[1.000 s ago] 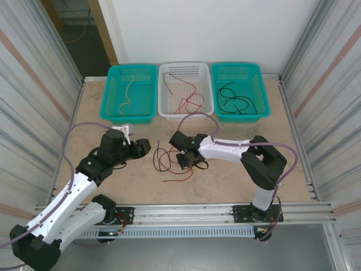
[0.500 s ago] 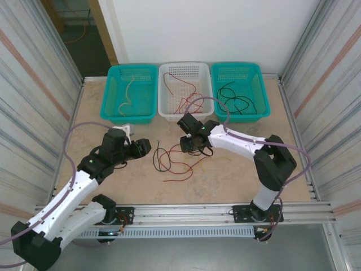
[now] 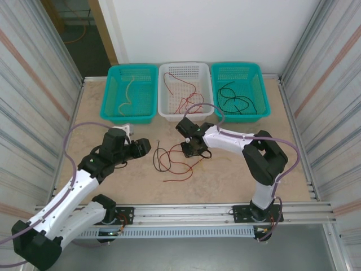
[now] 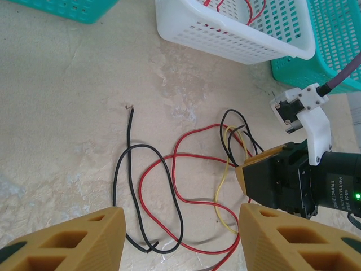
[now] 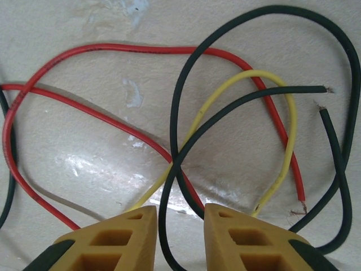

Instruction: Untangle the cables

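Tangle of cables [image 3: 172, 161] lies on the counter [image 3: 225, 180] just in front of the white basket [image 3: 169, 114]. Red cable [image 5: 113, 49], black cable [image 5: 293, 89] & yellow cable [image 5: 256, 73] cross in loose loops. Right pincer [image 3: 190, 150] sits low over the tangle's end nearest the basket, fingers narrowly apart. Black & yellow strands run toward the gap, w/ nothing visibly clamped. Left pincer [image 3: 144, 147] is spread wide w/ nothing btwn its fingers, beside the tangle, in front of the basket & off to its left.

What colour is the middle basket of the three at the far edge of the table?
The middle basket is white, seen best in the top external view.
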